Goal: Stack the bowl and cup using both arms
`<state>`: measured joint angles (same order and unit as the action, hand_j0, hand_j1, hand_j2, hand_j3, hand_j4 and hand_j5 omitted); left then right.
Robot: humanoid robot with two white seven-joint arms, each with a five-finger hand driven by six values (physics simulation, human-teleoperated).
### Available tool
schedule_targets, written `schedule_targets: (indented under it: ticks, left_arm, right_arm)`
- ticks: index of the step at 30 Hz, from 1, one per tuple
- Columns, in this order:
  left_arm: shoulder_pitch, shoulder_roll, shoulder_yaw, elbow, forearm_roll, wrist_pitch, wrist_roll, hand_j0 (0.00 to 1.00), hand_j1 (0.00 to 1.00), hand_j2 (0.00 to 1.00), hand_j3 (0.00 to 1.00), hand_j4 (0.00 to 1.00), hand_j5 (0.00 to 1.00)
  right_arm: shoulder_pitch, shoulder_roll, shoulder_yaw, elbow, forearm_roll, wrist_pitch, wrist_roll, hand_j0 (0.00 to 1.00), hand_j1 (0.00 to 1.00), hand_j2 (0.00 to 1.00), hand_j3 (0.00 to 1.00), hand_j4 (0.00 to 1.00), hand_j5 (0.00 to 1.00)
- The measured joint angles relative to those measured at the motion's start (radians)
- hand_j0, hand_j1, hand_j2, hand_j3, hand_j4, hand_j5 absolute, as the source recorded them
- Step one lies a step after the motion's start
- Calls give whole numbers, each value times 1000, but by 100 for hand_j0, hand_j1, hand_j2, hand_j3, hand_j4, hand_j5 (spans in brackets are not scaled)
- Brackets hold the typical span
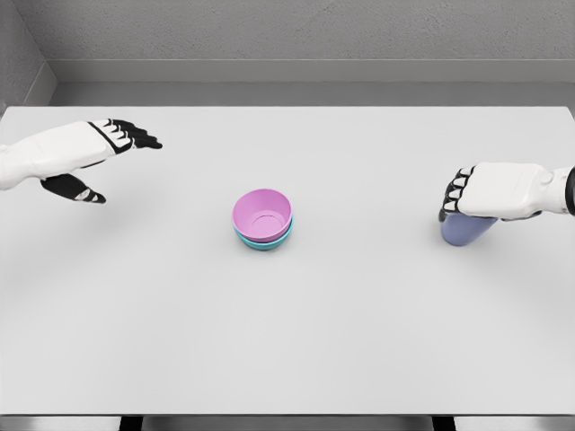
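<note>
A pink bowl (263, 214) sits nested in a teal bowl (262, 241) near the middle of the white table (287, 341). At the right, a lavender-blue cup (466, 230) stands on the table, mostly covered by my right hand (458, 199), whose fingers curl around it from above. My left hand (112, 160) hovers at the far left, fingers stretched out and thumb apart, holding nothing, well away from the bowls.
A grey wall runs behind the table's far edge (287, 107). The table's front edge (287, 415) lies along the bottom of the view.
</note>
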<state>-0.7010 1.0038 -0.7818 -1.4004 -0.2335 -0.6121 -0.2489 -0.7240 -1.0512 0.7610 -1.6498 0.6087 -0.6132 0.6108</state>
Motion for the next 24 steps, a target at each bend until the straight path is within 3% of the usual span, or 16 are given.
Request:
schedule_targets:
  ticks: [24]
  left_arm:
    - [0,0,0,-2,0,0,0,100,100,100,100,100,100]
  right_arm:
    - [-95,-22,-47,-113,-18,0,0,65,65,65,65,65,65]
